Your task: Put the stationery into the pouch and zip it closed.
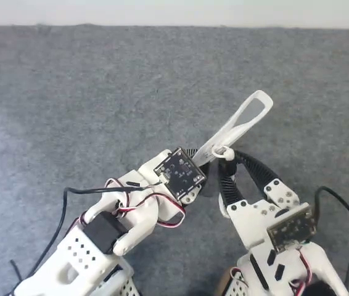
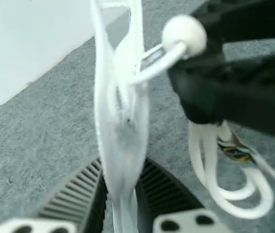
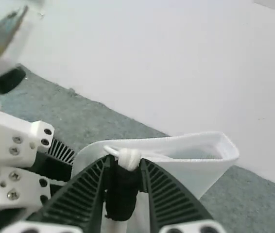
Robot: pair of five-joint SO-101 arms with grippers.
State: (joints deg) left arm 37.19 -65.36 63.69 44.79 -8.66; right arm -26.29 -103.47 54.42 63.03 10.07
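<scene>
While left gripper pinches pouch aloft, right gripper clamps zip pull: stationery likely inside, zip seemingly part-run, far end gaping.

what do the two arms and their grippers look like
Both the left arm and right arm are white plastic with black servo motors. Each wrist carries a small bare circuit board. The left gripper and right gripper have black ribbed fingers. Thin red and white wires loop along the left arm; a black cable trails from each.

White pouch, grey mat
</scene>
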